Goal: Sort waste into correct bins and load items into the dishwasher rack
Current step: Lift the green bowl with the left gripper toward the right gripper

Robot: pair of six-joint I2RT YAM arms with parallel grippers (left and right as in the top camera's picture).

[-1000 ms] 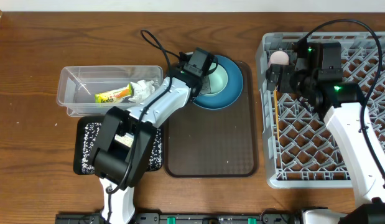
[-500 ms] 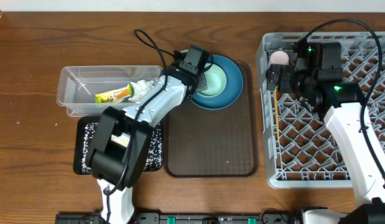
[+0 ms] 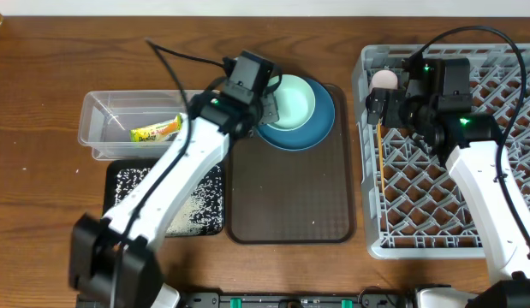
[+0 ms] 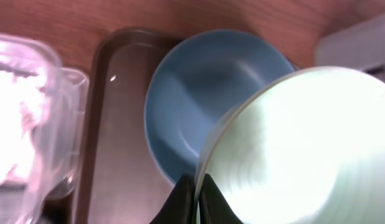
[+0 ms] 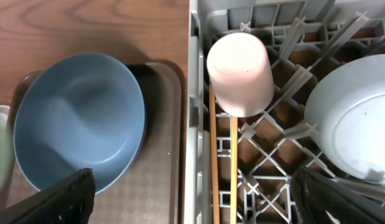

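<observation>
1. Overhead: left gripper (image 3: 266, 101) has its jaws together, clamped on the rim of 1 pale-green bowl (image 3: 294, 101). Left wrist confirms it, with the fingertips (image 4: 187, 198) pinching that rim.
2. The bowl is over 1 blue bowl (image 3: 316, 130), which lies just below and ahead of the left gripper. Can't tell whether the two bowls touch. The blue bowl sits at the far end of 1 brown tray (image 3: 290, 201).
3. Bins: 2. The clear tub (image 3: 110, 115) is beside the left gripper, on the side away from the rack. The black bin (image 3: 121, 168) is behind the gripper, partly under the arm.
4. Waste:
   - 1 yellow-green snack wrapper (image 3: 156, 130), in the tub.
   - 1 blurred white mass in the tub, looks like the napkin (image 4: 18, 124).
   - Rice grains (image 3: 200, 205) scattered in the black bin, too many to count.
5. Right gripper (image 5: 192, 190): jaws wide apart, gripping nothing, over the tray-side edge of 1 dishwasher rack (image 3: 419, 214).
6. In the rack:
   - 1 pink cup (image 5: 240, 71), just ahead of the right gripper.
   - 2 chopsticks (image 5: 212, 155), side by side, running from under the cup back between the jaws.
   - 1 white bowl (image 5: 357, 127), beyond the cup on the side away from the tray.
7. Writing: the wrapper carries print, too small to read.
</observation>
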